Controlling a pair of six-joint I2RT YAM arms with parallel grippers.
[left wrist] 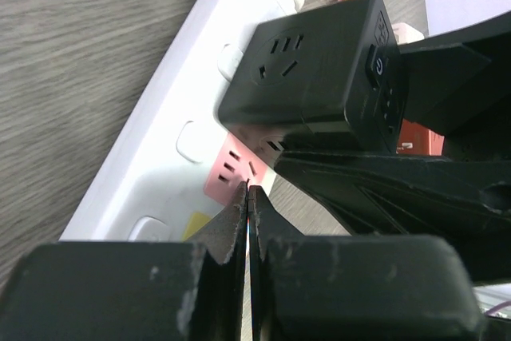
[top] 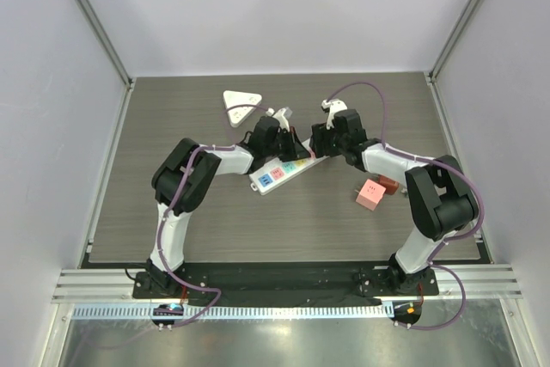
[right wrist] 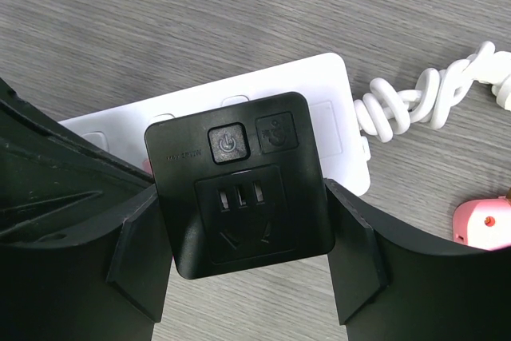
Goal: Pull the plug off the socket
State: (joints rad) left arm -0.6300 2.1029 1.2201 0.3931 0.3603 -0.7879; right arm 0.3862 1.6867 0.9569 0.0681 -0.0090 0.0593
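R fingers (right wrist: pixel 351 249) clamped on both sides of the black smart plug (right wrist: pixel 239 189), which sits on the white power strip (top: pixel 273 176) lying diag. near ctr of the counter (top: pixel 172 109); can't tell if it's fully seated. L fingers (left wrist: pixel 227 233) fully closed w/ nothing between them, tips at the strip's pink socket (left wrist: pixel 226 172) just beside the plug. Pink cube adapter (top: pixel 371 193) toward the right edge, white triangular pc (top: pixel 241 102) near the far edge.
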